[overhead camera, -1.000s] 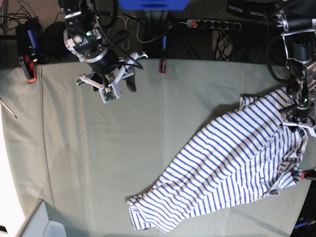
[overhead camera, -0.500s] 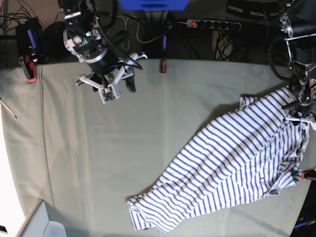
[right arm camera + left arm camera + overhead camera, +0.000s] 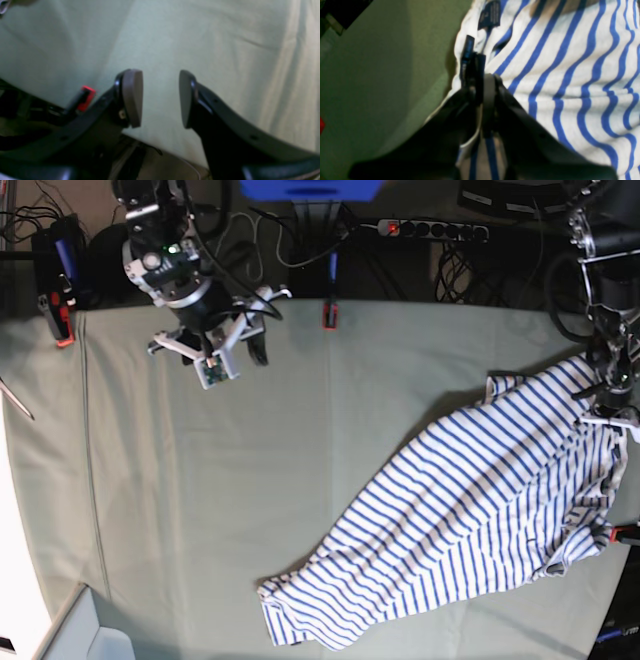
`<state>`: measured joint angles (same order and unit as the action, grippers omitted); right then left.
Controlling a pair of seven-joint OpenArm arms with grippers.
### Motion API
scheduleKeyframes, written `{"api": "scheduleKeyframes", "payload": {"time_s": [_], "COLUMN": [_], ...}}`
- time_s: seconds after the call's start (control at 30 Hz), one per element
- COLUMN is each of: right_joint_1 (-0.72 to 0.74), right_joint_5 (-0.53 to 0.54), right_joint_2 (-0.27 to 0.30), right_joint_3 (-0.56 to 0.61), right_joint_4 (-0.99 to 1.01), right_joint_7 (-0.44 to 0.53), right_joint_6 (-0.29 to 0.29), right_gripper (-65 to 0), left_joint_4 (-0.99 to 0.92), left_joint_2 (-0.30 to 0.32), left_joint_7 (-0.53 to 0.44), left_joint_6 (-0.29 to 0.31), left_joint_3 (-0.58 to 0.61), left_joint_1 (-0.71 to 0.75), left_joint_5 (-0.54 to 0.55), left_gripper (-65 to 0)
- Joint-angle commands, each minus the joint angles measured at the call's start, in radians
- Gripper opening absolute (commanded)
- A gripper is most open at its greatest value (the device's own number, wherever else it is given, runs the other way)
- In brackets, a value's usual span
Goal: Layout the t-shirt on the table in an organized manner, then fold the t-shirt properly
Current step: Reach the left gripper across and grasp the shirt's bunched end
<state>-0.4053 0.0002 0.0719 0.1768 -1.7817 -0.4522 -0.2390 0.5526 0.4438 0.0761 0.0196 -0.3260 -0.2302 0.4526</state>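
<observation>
Left gripper (image 3: 480, 75) pinching t-shirt (image 3: 470, 510) collar edge by neck label (image 3: 490, 13); right gripper (image 3: 160, 97) spread, empty, over bench (image 3: 300, 480). Advice: lift slowly, drag shirt toward centre.

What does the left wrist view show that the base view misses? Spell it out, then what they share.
Left wrist only: the left tool pinched shut on a fold of the t-shirt close to its dark neck label.
Base only: the whole t-shirt bunched diagonally, and the right tool open above bare table.
Both: striped fabric lying on the grey-green table.
</observation>
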Motion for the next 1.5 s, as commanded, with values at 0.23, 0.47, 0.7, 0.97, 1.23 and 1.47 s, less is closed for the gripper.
{"api": "scheduleKeyframes", "payload": {"time_s": [0.23, 0.47, 0.7, 0.97, 1.23, 1.47], "right_joint_1": [0.001, -0.002, -0.007, -0.027, -0.056, -0.096], "right_joint_5": [0.007, 0.007, 0.007, 0.007, 0.007, 0.007], "right_joint_2": [0.001, 0.021, 0.021, 0.021, 0.021, 0.016], "right_joint_3": [0.002, -0.032, -0.144, -0.293, -0.392, -0.406], "right_joint_4": [-0.016, -0.016, -0.017, -0.017, -0.017, -0.022], "right_joint_7": [0.023, 0.023, 0.023, 0.023, 0.023, 0.025], "right_joint_6": [-0.013, -0.013, -0.013, -0.016, -0.018, -0.018], "right_gripper": [-40.3, -40.5, -40.5, -40.5, -40.5, -40.6], "left_joint_4": [0.378, 0.717, 0.950, 0.805, 0.484, 0.453], "left_joint_2": [-0.012, -0.132, -0.293, -0.512, -0.601, -0.601], "left_joint_7": [-0.046, 0.012, 0.116, 0.132, -0.002, -0.209], "left_joint_6": [-0.025, -0.025, -0.037, -0.139, -0.142, -0.286], "left_joint_3": [-0.003, 0.051, 0.310, 0.700, 0.983, 1.214], "left_joint_1": [0.070, 0.105, 0.019, -0.219, -0.440, -0.545], "left_joint_5": [-0.002, -0.005, -0.007, -0.116, -0.074, 0.130], "left_gripper": [-64.9, -64.9, -64.9, -64.9, -64.9, -64.6]}}
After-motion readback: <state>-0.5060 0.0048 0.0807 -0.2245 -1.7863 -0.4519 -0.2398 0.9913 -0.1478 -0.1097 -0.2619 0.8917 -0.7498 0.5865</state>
